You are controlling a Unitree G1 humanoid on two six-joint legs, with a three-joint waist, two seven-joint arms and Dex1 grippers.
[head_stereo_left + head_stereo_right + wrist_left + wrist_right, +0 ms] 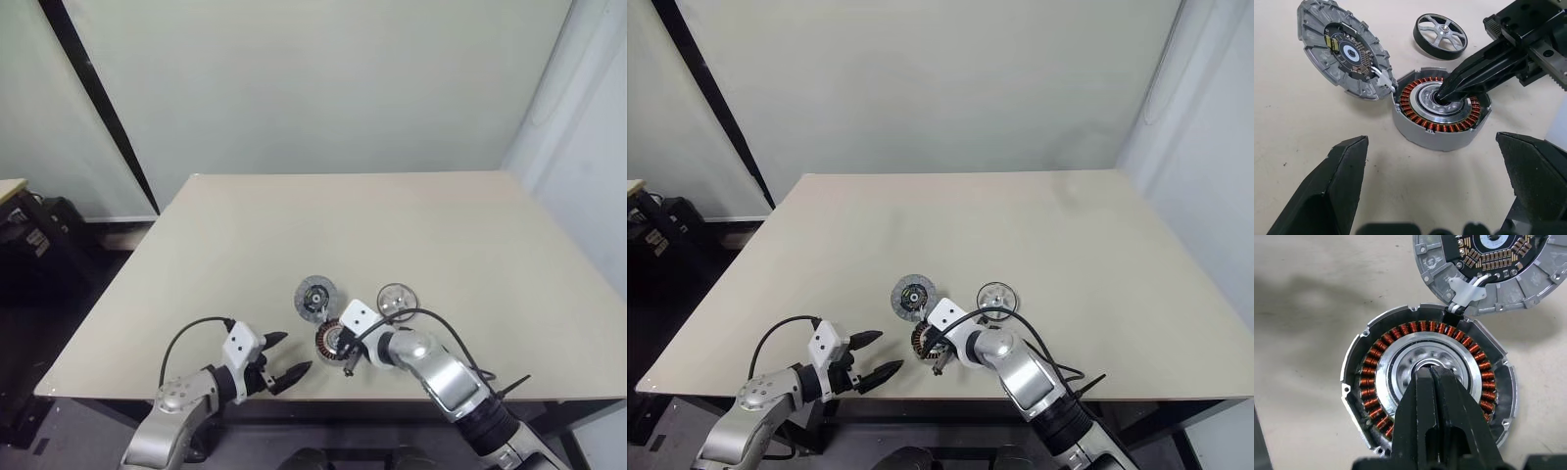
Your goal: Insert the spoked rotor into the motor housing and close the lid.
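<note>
- Beige counter below a pale green wall.
- Round grey motor housing with copper windings sits near the front edge; right tool, clenched, tips in its shiny centre.
- Dark grey ribbed lid lies touching the housing.
- Silver spoked rotor in a black ring rests nearby.
- Left tool released, jaws wide.

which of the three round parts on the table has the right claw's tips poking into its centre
The round silver motor housing with the ring of copper windings: the shut right claw points into its shiny hub. The dark grey lid and spoked rotor lie untouched beside it.
</note>
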